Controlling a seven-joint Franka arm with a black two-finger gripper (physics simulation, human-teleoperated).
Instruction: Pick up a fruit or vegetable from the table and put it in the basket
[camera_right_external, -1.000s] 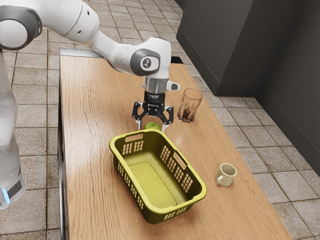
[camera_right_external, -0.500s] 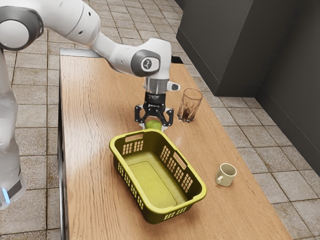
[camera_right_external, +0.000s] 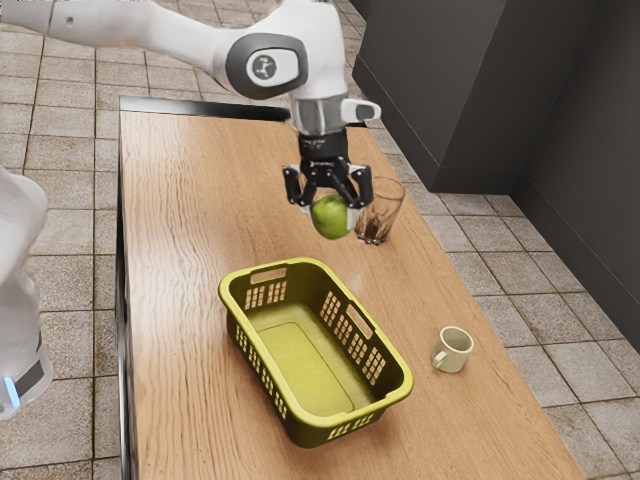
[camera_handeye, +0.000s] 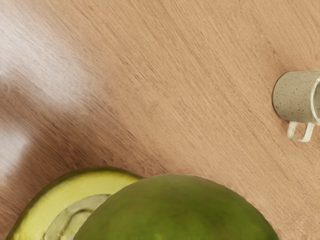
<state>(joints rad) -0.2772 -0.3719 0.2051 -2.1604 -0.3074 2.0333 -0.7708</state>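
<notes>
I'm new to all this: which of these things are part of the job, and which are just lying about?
Part of the job:
- green apple, held between my fingers above the table
- green basket, where the apple should go

Just lying about:
- mug, beside the basket
- clear glass, partly behind my fingers

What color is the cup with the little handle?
The mug is grayish beige with dark speckles, best seen in the wrist view.

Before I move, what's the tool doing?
Tool: closed on the apple, holding it up off the table, not yet in the basket.
</notes>
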